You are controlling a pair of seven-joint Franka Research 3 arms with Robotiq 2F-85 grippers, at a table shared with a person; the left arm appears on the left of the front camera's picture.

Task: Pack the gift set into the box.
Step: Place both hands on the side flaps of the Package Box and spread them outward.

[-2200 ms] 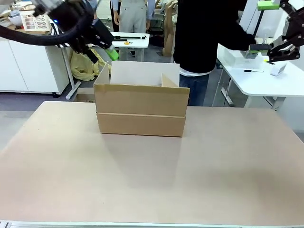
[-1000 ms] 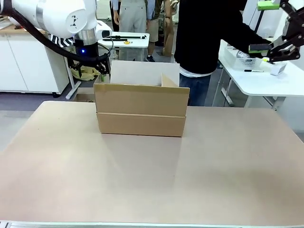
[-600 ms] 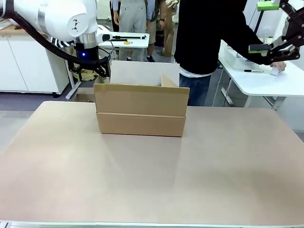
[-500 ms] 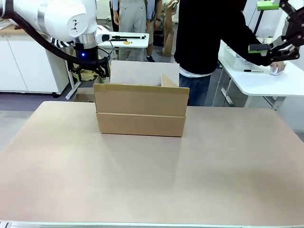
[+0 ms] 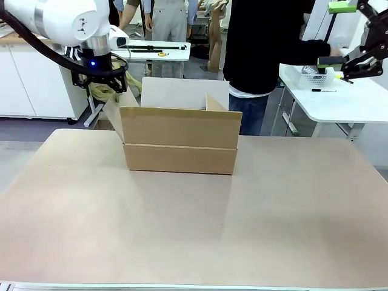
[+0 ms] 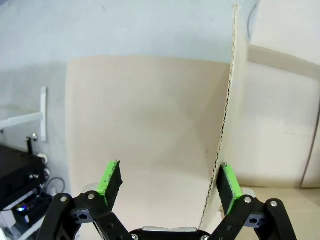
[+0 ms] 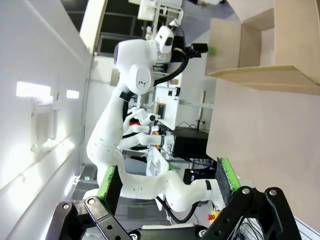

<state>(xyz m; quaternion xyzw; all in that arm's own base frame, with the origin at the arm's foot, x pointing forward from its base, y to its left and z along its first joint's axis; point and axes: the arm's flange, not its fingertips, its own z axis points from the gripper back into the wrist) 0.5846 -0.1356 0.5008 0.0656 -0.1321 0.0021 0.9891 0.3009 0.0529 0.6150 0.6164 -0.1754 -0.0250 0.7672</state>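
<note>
Standing upright toward the far side of the tan table (image 5: 194, 230), near its middle, the brown cardboard box (image 5: 180, 136) is seen with its top open. The rear flap (image 5: 182, 94) is raised, a short right-end flap (image 5: 216, 103) is raised too, and the left-end flap (image 5: 114, 116) is tilted outward, away from the opening. A horizontal crease is seen across the front wall. The left gripper (image 6: 169, 176) is held above the left-end flap, pointed downward, with its jaws spread wide. In the left wrist view the thin edge of that flap is seen running up between the two green pads (image 6: 111, 179), just beside one of them; whether it is touched cannot be told. The right gripper (image 7: 168, 182) is held high at the right, well apart from the box, its jaws likewise spread with only air between them. In the right wrist view the box and the left arm (image 7: 135, 75) are seen far off beyond its fingers. Behind the box a person (image 5: 267, 42) in a dark top is turned toward a white side table (image 5: 339, 103), on which a white basket (image 5: 314, 75) is set.
</note>
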